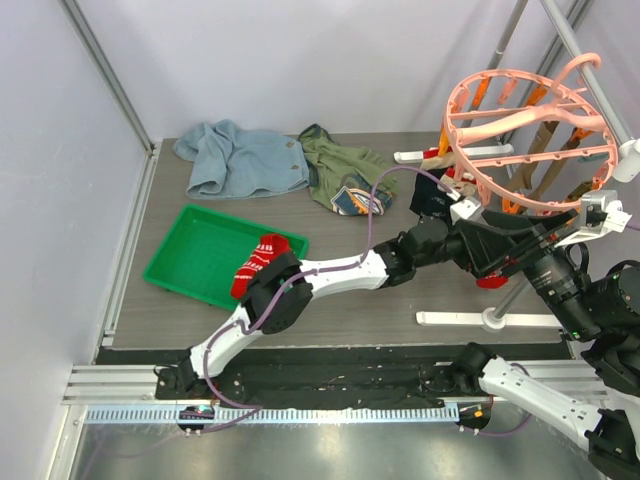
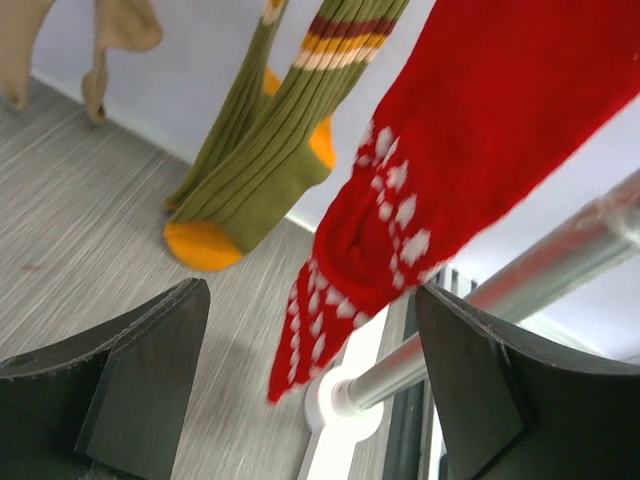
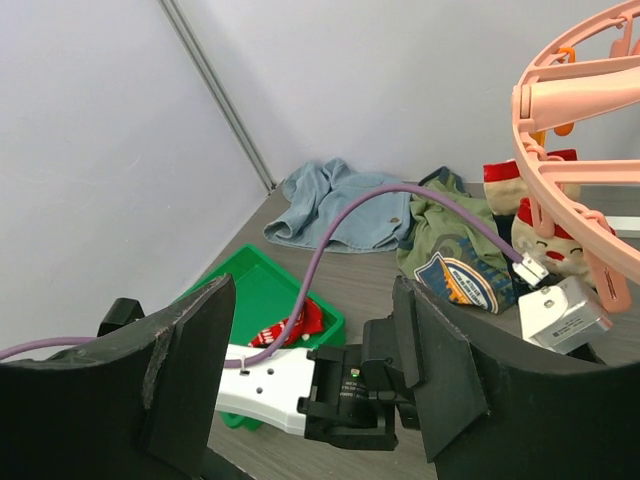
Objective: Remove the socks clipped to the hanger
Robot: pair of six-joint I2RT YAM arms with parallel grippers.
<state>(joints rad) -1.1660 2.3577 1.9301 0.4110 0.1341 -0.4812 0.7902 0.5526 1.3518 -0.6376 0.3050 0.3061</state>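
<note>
The salmon-pink hanger (image 1: 525,140) hangs from the rack at the right, with socks dangling from its clips. In the left wrist view a red sock with white marks (image 2: 420,180) hangs down into the gap of my open left gripper (image 2: 310,300), touching neither finger. Behind it hang an olive sock with an orange toe (image 2: 260,180) and a tan sock (image 2: 110,30). My right gripper (image 3: 312,290) stands open and empty beside the hanger (image 3: 570,130), above my left arm (image 3: 290,385). Another red sock (image 1: 258,262) lies in the green tray (image 1: 190,255).
A grey rack pole (image 2: 520,290) runs close past my left gripper's right finger, down to a white foot (image 2: 340,420). A light-blue garment (image 1: 240,160) and an olive garment (image 1: 340,175) lie at the back of the table.
</note>
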